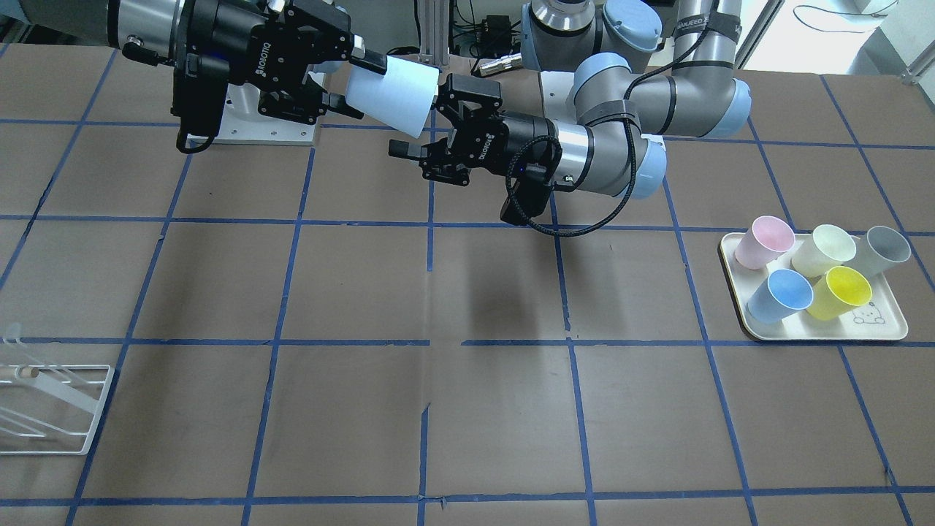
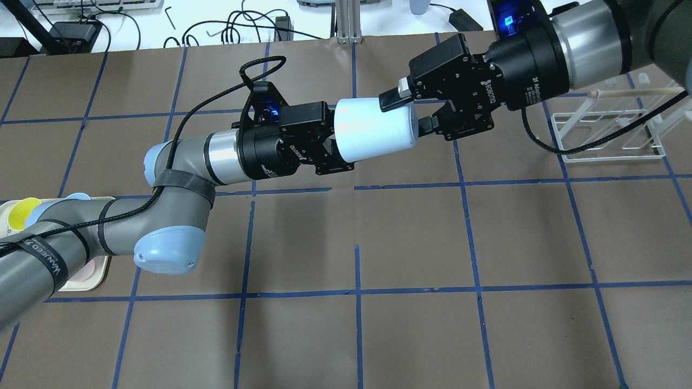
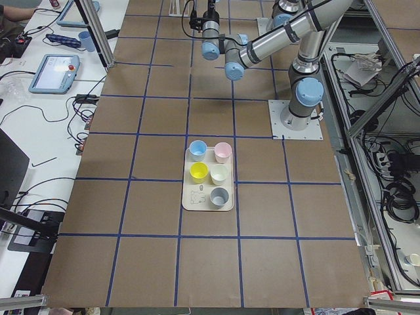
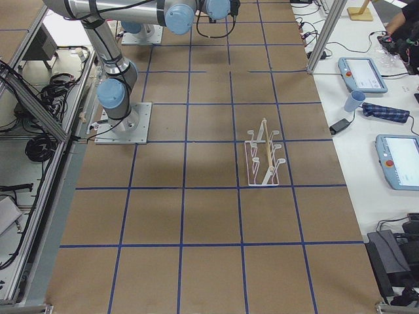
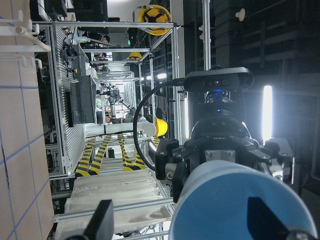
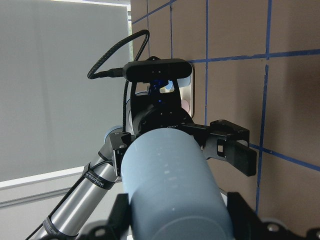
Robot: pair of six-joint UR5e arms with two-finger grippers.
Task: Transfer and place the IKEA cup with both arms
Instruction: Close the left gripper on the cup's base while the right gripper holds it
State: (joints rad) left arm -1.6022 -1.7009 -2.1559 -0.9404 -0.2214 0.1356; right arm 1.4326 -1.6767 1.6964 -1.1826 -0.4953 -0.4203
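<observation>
The pale icy-blue IKEA cup (image 1: pixel 391 95) hangs on its side in the air over the table's far middle, also in the overhead view (image 2: pixel 373 129). My right gripper (image 1: pixel 358 86) (image 2: pixel 413 113) is shut on the cup's narrower end, with a finger on either side in the right wrist view (image 6: pixel 180 215). My left gripper (image 1: pixel 422 123) (image 2: pixel 332 135) is at the wider end with its jaws spread. One of its fingers (image 1: pixel 402 150) stands clear of the cup. The left wrist view looks into the cup's mouth (image 5: pixel 240 205).
A cream tray (image 1: pixel 818 332) on my left side holds a periwinkle-blue cup (image 1: pixel 781 296), a pink, a cream, a yellow and a grey cup (image 1: pixel 884 248). A white wire rack (image 2: pixel 611 129) (image 1: pixel 51 409) stands on my right side.
</observation>
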